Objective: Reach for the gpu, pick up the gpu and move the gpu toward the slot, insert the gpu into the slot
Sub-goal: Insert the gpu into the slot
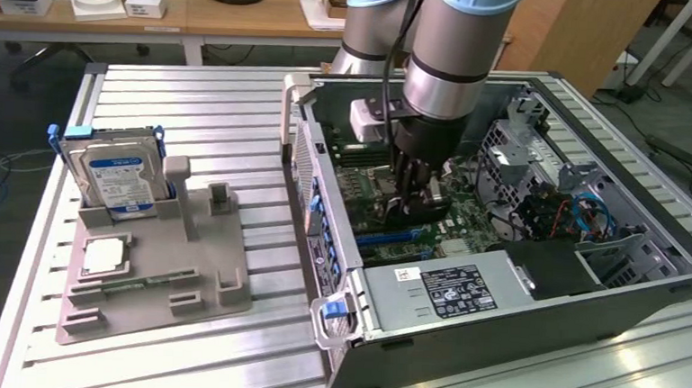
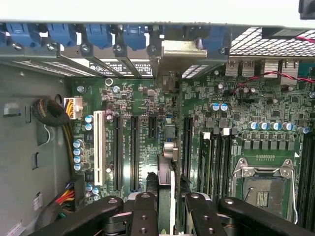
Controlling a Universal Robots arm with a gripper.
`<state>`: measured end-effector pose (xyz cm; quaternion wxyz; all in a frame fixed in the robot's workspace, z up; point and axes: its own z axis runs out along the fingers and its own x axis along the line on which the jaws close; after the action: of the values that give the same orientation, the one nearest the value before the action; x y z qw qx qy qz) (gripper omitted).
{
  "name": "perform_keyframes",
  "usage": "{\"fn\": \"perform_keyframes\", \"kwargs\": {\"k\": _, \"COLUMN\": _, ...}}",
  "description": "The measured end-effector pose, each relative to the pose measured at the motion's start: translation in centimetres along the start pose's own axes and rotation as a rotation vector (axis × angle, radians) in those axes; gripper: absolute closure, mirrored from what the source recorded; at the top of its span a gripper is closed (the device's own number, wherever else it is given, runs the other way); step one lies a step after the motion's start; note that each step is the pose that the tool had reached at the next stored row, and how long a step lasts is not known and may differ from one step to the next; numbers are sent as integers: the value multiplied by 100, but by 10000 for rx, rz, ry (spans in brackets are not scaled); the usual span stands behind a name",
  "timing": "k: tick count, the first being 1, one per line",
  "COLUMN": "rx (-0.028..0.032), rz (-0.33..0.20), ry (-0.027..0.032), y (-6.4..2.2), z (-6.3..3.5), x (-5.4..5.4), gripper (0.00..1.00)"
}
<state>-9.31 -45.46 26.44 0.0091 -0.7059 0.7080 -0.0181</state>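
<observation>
Black metal fingers (image 2: 142, 216) of the gripper (image 2: 166, 211) sit nearest the wrist camera, clamped on the thin dark gpu card (image 2: 166, 191), which we see edge-on, standing upright between them. Its silvery end bracket (image 2: 168, 147) points toward the case's rear wall. Just beyond, the green motherboard (image 2: 147, 108) spreads out with its row of long black expansion slots (image 2: 134, 147) and one white slot (image 2: 97, 147). The card hangs in line between two of those black slots, over the board; whether its lower edge is touching a slot yet, I honestly can't tell from this angle. Beside it lies the silver processor socket (image 2: 261, 187), and further back a line of blue slot clips (image 2: 98, 33) runs along the rear wall.

Over in the exterior view, the grey and pale blue robot arm (image 1: 451, 47) plunges straight down into the open dark grey computer case (image 1: 533, 296), the gripper (image 1: 416, 194) low over the board. Off toward the exterior view's left, well apart from the case, a grey plastic parts holder (image 1: 197, 266) rests on the ribbed aluminium surface (image 1: 183, 103), with a silver hard drive with a blue-white label (image 1: 116, 175) standing upright in it.
</observation>
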Motion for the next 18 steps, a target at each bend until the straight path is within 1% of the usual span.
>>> {"fn": "perform_keyframes", "kwargs": {"k": 18, "rx": 0, "rz": 0, "ry": 0, "y": 36, "z": 117, "x": -1, "gripper": 74}}
